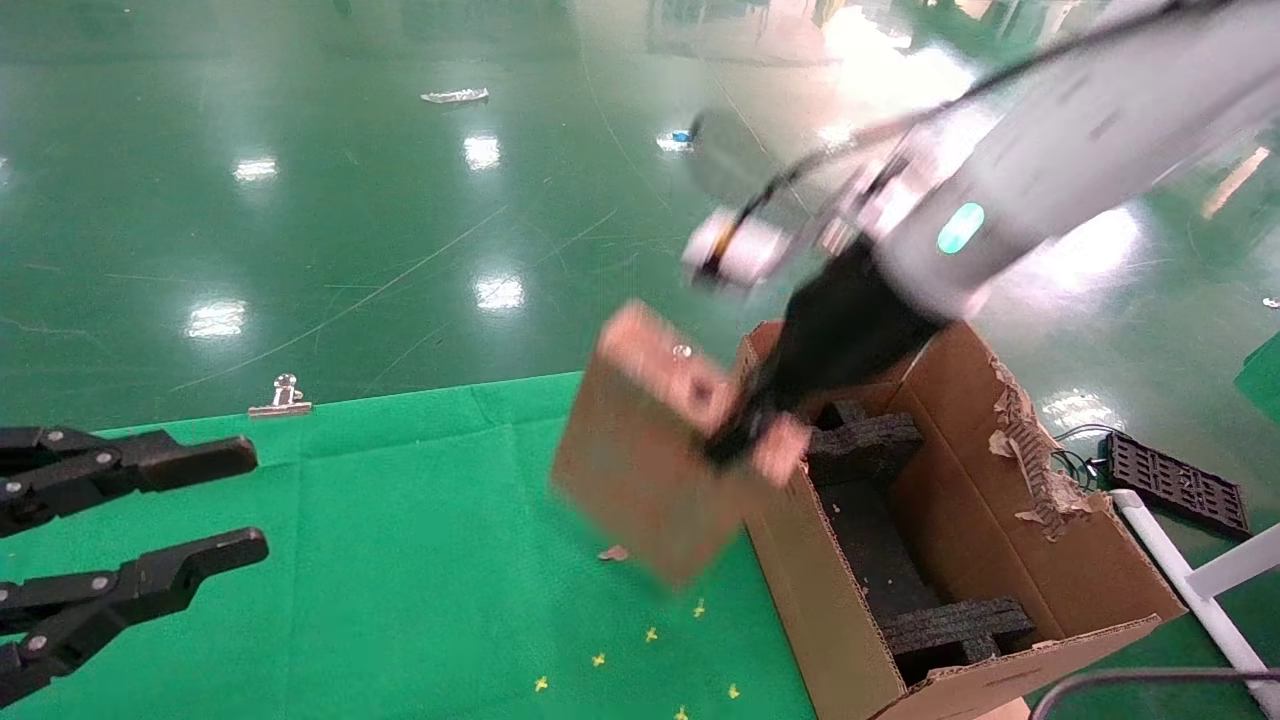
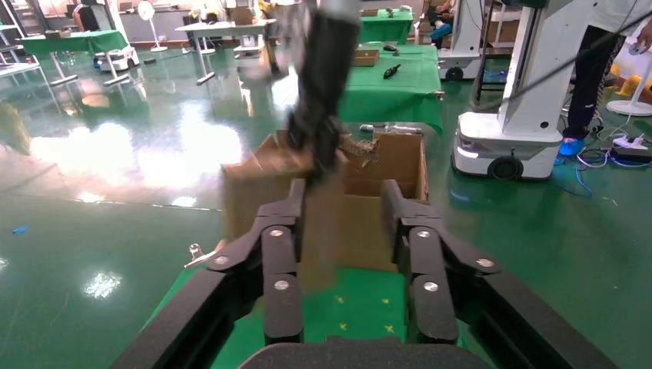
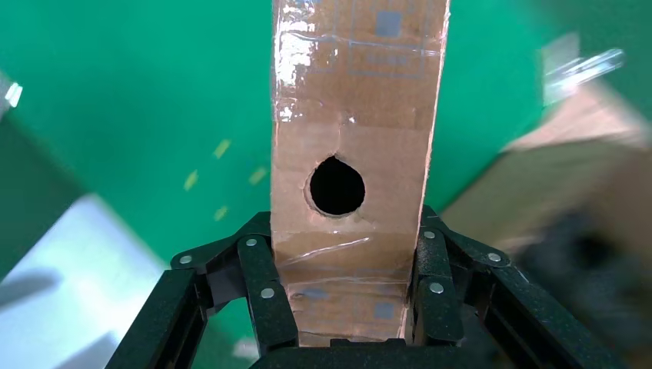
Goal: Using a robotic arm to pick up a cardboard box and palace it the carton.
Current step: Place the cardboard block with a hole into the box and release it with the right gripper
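Observation:
My right arm [image 1: 1010, 200], white with a teal ring, reaches in from the upper right. Its black gripper [image 1: 750, 425] is shut on the small slim cardboard box [image 1: 645, 450] and holds it tilted in the air above the green cloth, just left of the carton. In the right wrist view the box [image 3: 354, 123] sits between the fingers [image 3: 265, 284], its taped narrow side and round hole facing the camera. The large carton [image 1: 830, 600] stands at the right with upright flaps, one torn [image 1: 1030, 450], and black foam inserts [image 1: 870, 450] inside. My left gripper [image 1: 250, 500] is open and empty at the left.
A green cloth [image 1: 400, 560] covers the table, with small yellow marks [image 1: 650, 635] near the front. A metal clip [image 1: 282, 398] sits on its far edge. A black grid part [image 1: 1175, 485] and a white bar [image 1: 1190, 580] lie right of the carton. The glossy green floor lies beyond.

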Robot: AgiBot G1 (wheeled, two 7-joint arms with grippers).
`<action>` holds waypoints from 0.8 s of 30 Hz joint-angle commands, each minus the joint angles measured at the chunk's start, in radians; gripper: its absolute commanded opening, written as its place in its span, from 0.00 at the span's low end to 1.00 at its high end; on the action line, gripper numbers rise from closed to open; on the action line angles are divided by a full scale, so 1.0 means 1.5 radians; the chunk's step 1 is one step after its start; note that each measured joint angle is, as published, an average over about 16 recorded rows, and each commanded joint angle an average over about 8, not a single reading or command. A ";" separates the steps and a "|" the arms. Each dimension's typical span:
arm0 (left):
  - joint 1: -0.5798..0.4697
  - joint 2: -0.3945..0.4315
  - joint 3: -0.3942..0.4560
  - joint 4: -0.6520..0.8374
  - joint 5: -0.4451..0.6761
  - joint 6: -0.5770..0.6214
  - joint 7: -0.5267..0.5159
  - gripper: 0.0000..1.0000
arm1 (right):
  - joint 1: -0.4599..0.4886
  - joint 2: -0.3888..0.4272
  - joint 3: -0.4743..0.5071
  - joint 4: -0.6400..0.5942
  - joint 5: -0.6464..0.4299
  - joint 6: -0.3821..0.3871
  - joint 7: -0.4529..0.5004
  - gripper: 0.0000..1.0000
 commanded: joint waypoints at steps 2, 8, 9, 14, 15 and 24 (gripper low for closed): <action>0.000 0.000 0.000 0.000 0.000 0.000 0.000 0.00 | 0.045 0.021 0.018 -0.036 -0.005 0.001 -0.031 0.00; 0.000 0.000 0.000 0.000 0.000 0.000 0.000 0.00 | 0.117 0.053 0.022 -0.150 -0.056 -0.006 -0.078 0.00; 0.000 0.000 0.000 0.000 0.000 0.000 0.000 0.00 | 0.124 0.057 0.019 -0.168 -0.065 -0.008 -0.082 0.00; 0.000 0.000 0.001 0.000 0.000 0.000 0.000 0.00 | 0.142 0.078 -0.005 -0.249 -0.117 -0.025 -0.093 0.00; 0.000 0.000 0.001 0.000 0.000 0.000 0.000 0.00 | 0.142 0.082 -0.010 -0.263 -0.126 -0.029 -0.093 0.00; 0.000 0.000 0.001 0.000 -0.001 0.000 0.001 0.94 | 0.072 0.101 -0.042 -0.370 -0.147 -0.049 -0.080 0.00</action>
